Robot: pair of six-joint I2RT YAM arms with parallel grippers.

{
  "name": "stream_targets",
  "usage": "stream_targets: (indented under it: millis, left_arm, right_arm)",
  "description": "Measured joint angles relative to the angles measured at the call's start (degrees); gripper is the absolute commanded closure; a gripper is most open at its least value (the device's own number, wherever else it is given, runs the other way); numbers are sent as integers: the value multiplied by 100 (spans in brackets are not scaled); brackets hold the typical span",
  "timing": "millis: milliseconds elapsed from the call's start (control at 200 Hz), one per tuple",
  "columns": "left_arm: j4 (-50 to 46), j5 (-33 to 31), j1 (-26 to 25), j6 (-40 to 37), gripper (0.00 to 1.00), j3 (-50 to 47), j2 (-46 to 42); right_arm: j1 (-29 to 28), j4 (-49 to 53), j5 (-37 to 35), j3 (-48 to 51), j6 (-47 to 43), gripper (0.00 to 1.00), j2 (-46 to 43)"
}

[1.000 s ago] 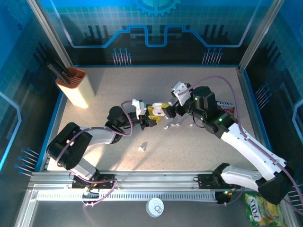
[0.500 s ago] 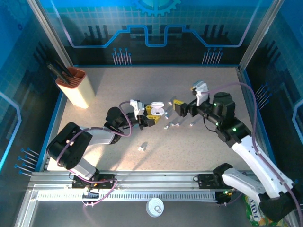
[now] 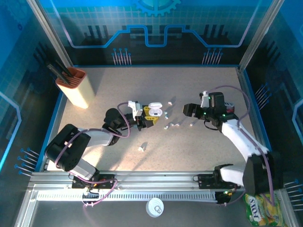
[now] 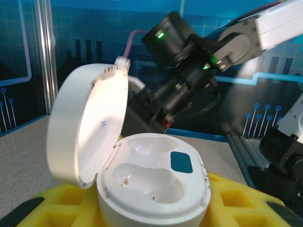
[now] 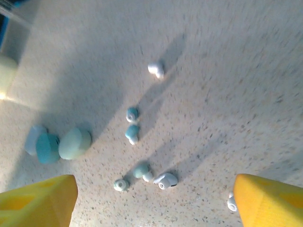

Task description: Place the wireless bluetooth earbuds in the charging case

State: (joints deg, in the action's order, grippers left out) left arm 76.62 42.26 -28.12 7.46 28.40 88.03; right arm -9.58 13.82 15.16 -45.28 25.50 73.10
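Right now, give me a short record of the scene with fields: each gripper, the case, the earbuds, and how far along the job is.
left gripper: shut on the charging case, holding it upright
lid: swung open
case wells: no earbud seated
right gripper: open, empty, above the table
earbuds: several loose on the table, most to the right of the case, one nearer the arm bases
progress: nothing inserted yet
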Motion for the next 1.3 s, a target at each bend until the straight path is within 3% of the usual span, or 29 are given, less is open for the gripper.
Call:
stream_targets:
  millis: [315, 655, 1030, 1301]
  left_arm:
    - [-20, -46, 59, 11, 61, -133, -120]
    - [-127, -63, 61, 11, 61, -157, -188]
    - [-289, -63, 63, 0, 61, -157, -313]
    - [-280, -61, 63, 9, 61, -157, -291]
  right_arm:
    - [-350, 286, 492, -2564, -531, 18, 3224]
    - [-501, 960, 1008, -5034, -839, 20, 5534]
    - [-544, 1539, 1320, -5436, -1156, 23, 5777]
    - [-522, 1558, 1394, -5281, -1353, 35, 5727]
